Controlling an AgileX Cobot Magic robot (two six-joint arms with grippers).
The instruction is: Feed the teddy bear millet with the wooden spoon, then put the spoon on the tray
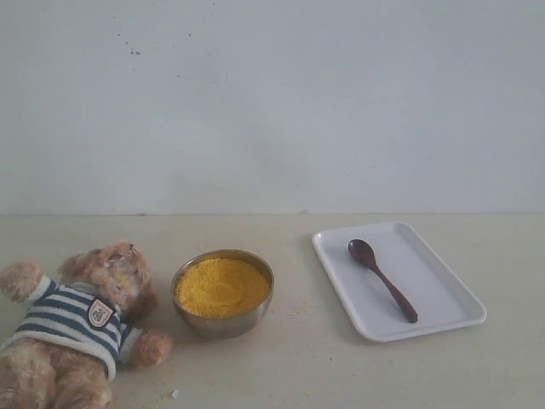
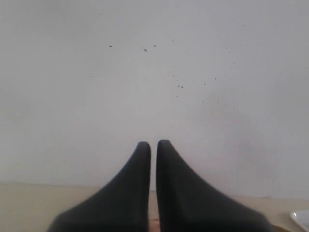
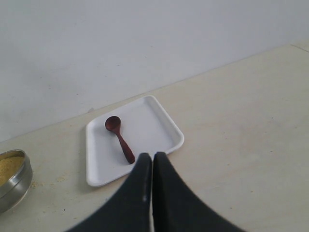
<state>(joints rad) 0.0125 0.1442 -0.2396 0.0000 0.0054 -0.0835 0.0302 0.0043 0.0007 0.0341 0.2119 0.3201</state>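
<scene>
Spoon [image 1: 382,279]: small, dark reddish-brown wood, oval bowl, slim straight handle; lies slantwise on the tray, bowl end toward the wall.
Tray [image 1: 430,277]: flat, white, rounded corners, low rim; right of the bowl, apart from it.
Millet [image 1: 221,285]: bright yellow mound filling a round steel bowl [image 1: 223,324].
Bear [image 1: 77,324]: light-brown plush, striped shirt, lying just left of the bowl.
Left gripper [image 2: 153,145]: fingers pressed together, holding nothing.
Right gripper [image 3: 152,157]: likewise closed and empty, near the tray.
Table [image 1: 341,375]: pale cream, a few stray grains.
Wall [image 1: 272,102]: plain, whitish, speckled.
</scene>
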